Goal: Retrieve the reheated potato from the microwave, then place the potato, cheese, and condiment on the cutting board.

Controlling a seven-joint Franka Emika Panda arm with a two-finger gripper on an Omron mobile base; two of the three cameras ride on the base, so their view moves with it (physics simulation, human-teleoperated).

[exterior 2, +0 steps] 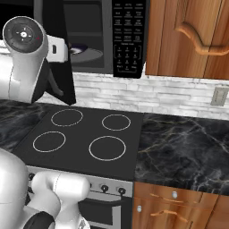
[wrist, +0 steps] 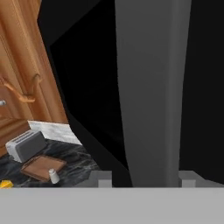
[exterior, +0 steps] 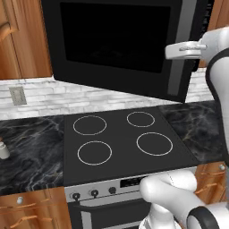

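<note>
The black microwave point(exterior 2: 127, 40) hangs over the stove with its door point(exterior: 116, 40) swung partly open. My gripper point(wrist: 144, 177) is open around the door's grey vertical handle point(wrist: 151, 87), which stands between the two fingertips; from the left base the hand point(exterior: 185, 49) sits at the door's right edge. Inside, a glass turntable point(exterior 2: 87, 54) shows, but I cannot make out the potato. Far below in the hand view lie the cutting board point(wrist: 43, 167), a white condiment shaker point(wrist: 53, 176) at its corner, and the yellow cheese point(wrist: 5, 184).
A black four-ring cooktop point(exterior: 120, 138) lies under the microwave, with dark marble counter point(exterior 2: 183, 143) on both sides. A silver toaster point(wrist: 26, 144) stands behind the board. Wooden cabinets point(exterior 2: 188, 36) flank the microwave. The white shaker point(exterior: 3, 150) also shows at the left counter edge.
</note>
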